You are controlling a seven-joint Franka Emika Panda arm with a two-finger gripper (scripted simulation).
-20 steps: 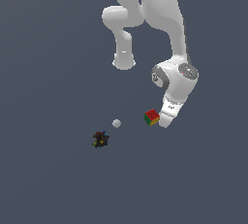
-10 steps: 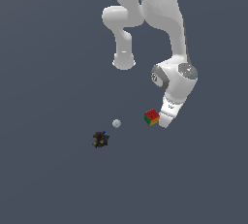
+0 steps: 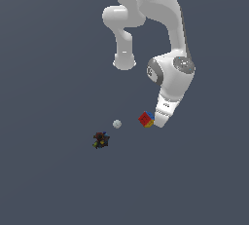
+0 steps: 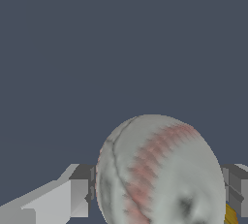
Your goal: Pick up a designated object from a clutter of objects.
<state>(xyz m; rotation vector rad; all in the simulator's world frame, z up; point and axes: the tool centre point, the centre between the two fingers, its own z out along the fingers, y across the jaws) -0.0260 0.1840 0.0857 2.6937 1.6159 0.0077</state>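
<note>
Claw fingers stand on either side of the white baseball in the wrist view, the ball filling the gap between them with its red stitching curving across the front; the pads look to be at or very near its sides, though whether they already press on it cannot be told. The gripper is set about as wide as the ball. In the exterior view the baseball itself is hidden behind the white arm's lowest end, right of the frame's centre, so its place is judged to be there, low against the dark grey floor. Just beside that end, touching or nearly so on its left, sits the multicoloured puzzle cube; a sliver of yellow in the wrist view's lower right corner may be the same cube. Further left lies the tiny pale ball, and lower left of it the dark lump, both well apart from the arm. By this reading the reach and straddle are done; whether the squeeze is done too and the carry has begun is left open.
</note>
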